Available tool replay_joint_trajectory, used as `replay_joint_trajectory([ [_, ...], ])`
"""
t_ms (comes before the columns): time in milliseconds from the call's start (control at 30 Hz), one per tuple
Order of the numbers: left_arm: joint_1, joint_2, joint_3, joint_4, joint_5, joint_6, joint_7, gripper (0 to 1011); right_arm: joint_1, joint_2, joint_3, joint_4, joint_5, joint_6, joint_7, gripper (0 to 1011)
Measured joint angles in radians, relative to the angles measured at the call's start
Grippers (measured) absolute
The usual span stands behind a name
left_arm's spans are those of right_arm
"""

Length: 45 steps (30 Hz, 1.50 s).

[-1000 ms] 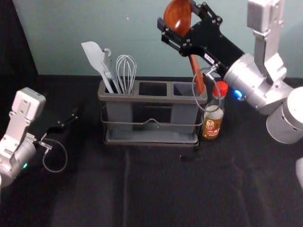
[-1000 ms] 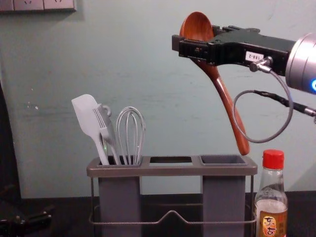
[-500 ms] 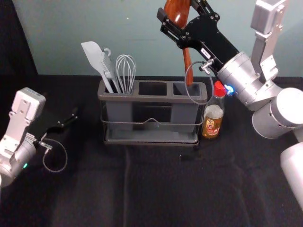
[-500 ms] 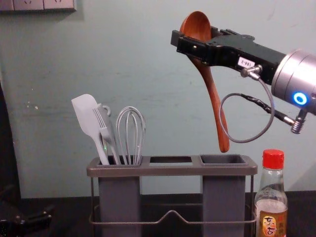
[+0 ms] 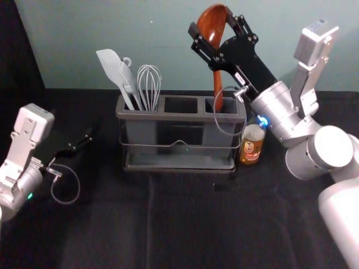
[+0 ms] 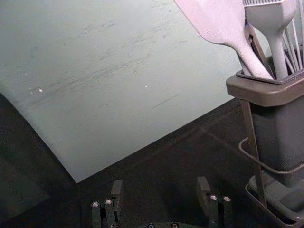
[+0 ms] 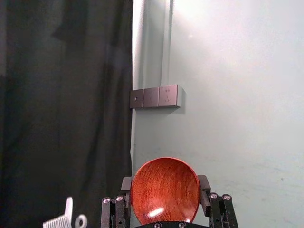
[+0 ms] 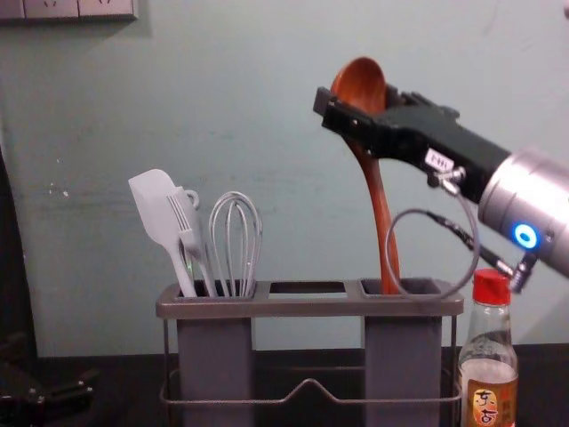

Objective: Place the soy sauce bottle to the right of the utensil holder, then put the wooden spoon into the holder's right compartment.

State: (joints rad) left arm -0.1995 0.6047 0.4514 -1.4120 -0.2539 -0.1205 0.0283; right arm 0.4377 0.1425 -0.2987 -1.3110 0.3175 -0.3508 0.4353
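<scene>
My right gripper (image 5: 208, 40) is high above the holder's right side, shut on the wooden spoon (image 5: 217, 84) near its bowl; in the right wrist view the gripper (image 7: 165, 194) pinches the spoon's bowl (image 7: 164, 190) from both sides. The spoon hangs bowl up, its handle tip (image 8: 389, 283) inside the right compartment's opening of the utensil holder (image 8: 307, 307). The soy sauce bottle (image 8: 489, 374) with its red cap stands upright just right of the holder. My left gripper (image 5: 83, 143) is parked at the left; in the left wrist view the gripper (image 6: 159, 192) is open and holds nothing.
A spatula (image 8: 160, 213), a brush (image 8: 191, 236) and a whisk (image 8: 236, 240) stand in the holder's left compartment. Behind the black-covered table (image 5: 185, 224) rises a pale wall. The right forearm passes above the bottle.
My right gripper first swung left, then came down with the spoon, whose handle tip moved left and dropped into the right compartment's opening. The left arm and bottle have stayed still.
</scene>
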Motion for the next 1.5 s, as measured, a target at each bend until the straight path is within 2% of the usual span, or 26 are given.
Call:
replay_joint_trajectory([
  [333,0.000,0.000,0.000,0.000,0.000,0.000,0.000,1000,-0.033,-0.001,0.001,0.030,-0.006,-0.022,-0.015,838],
  [833,0.000,0.000,0.000,0.000,0.000,0.000,0.000,1000,-0.087,0.007,0.002,0.028,-0.051,-0.043,-0.035,838],
  [1500,0.000,0.000,0.000,0.000,0.000,0.000,0.000,1000,-0.092,0.001,-0.002,0.027,-0.071,-0.021,-0.042,837],
])
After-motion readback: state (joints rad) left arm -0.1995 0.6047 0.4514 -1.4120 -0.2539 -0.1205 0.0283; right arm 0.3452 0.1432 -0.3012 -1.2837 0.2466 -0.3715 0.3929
